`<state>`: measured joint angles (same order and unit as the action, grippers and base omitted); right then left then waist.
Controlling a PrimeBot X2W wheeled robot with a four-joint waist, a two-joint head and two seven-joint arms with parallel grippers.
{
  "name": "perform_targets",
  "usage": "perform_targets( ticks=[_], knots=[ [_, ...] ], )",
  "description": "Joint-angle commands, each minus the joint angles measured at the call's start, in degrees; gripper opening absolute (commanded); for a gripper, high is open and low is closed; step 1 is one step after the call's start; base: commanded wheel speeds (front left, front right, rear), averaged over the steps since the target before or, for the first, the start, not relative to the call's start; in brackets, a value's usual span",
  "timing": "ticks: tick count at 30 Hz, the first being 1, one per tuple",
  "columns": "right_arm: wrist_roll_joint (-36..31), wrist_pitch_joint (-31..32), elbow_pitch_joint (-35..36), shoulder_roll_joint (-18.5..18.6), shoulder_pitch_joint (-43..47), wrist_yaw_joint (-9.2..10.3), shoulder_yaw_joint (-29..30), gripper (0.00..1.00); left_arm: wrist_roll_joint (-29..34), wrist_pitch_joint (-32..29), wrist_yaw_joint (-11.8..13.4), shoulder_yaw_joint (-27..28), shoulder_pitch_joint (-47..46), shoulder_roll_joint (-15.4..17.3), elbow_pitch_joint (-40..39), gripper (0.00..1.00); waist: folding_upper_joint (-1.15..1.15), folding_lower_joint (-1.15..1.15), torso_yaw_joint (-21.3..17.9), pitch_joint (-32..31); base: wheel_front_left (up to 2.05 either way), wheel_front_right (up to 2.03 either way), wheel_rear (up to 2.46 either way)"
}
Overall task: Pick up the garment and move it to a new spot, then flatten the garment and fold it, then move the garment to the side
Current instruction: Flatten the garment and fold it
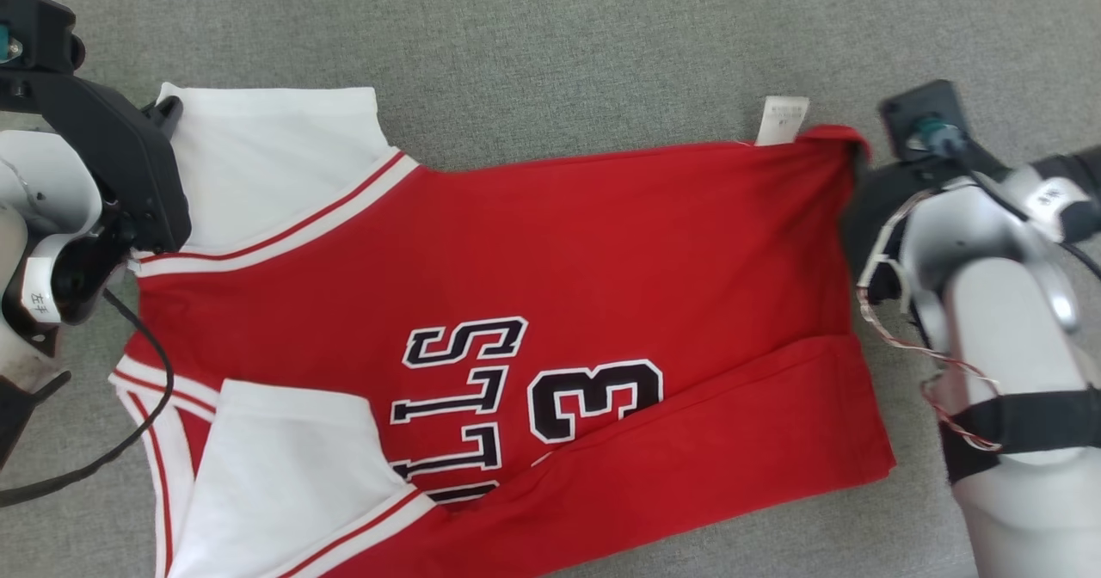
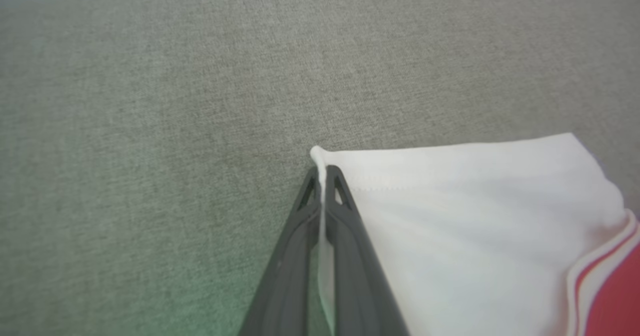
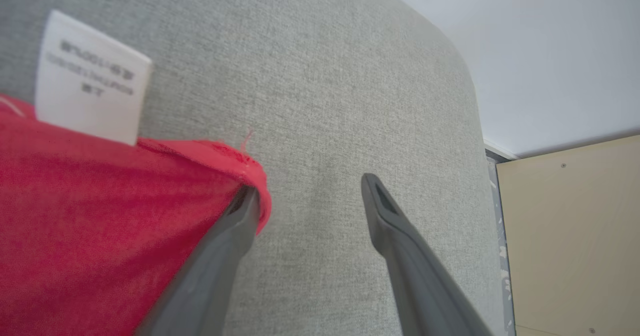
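Pinching sleeve [image 2: 475, 201]: your left gripper [image 2: 324, 172] clenches it to pull the jersey [image 1: 602, 242] flat.
Right gripper [image 3: 309, 188]: released, one finger touching the jersey's hem [image 3: 215, 151].

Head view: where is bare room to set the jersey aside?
Free: the grey surface above the jersey and label; a small patch below its red hem corner. Crowded: both sides, at the left tool and right tool.

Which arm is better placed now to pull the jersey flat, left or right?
Left. The left jaws are shut on the white sleeve corner, so they could probably pull at once. The right jaws stand open at the red hem corner, gripping nothing.
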<state>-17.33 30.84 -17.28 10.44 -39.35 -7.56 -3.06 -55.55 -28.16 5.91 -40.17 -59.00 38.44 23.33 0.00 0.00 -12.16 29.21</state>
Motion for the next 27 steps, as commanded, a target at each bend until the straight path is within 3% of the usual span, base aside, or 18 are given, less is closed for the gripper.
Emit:
perform_targets(
  ticks=[1, 11, 16, 21, 27],
  knots=[
    [-0.6, -0.4, 0.0, 0.2, 1.2, 0.16, 2.0, 1.00, 0.0, -0.3, 0.3, 0.0, 0.6, 0.5, -0.3, 0.00, 0.00, 0.00, 0.0, 0.0, 0.00, 0.00, 0.00],
    [2.1, -1.8, -1.6, -2.3, 0.8, 0.17, 9.2, 1.00, -0.2, -0.8, 1.4, -0.2, 1.3, 0.8, -2.0, 0.00, 0.00, 0.00, 0.4, -0.3, 0.00, 0.00, 0.00],
    [14.5, 1.0, -2.4, -5.3, 0.4, 0.15, 9.8, 1.00, -0.3, -0.6, 1.7, -0.3, 1.7, 0.7, -2.1, 0.00, 0.00, 0.00, 0.7, -0.7, 0.00, 0.00, 0.00],
    [22.4, 5.0, 0.7, -2.3, 2.2, 0.15, 5.3, 1.00, -0.5, -0.5, 1.7, -0.1, 1.7, 1.0, -2.5, 0.00, 0.00, 0.00, 0.7, -1.1, 0.00, 0.00, 0.00],
    [23.9, 6.8, 7.2, 0.8, 3.2, 0.15, 3.8, 1.00, -0.7, -0.6, 1.7, -0.2, 1.8, 1.0, -2.7, 0.00, 0.00, 0.00, 0.7, -1.4, 0.00, 0.00, 0.00]
  ],
)
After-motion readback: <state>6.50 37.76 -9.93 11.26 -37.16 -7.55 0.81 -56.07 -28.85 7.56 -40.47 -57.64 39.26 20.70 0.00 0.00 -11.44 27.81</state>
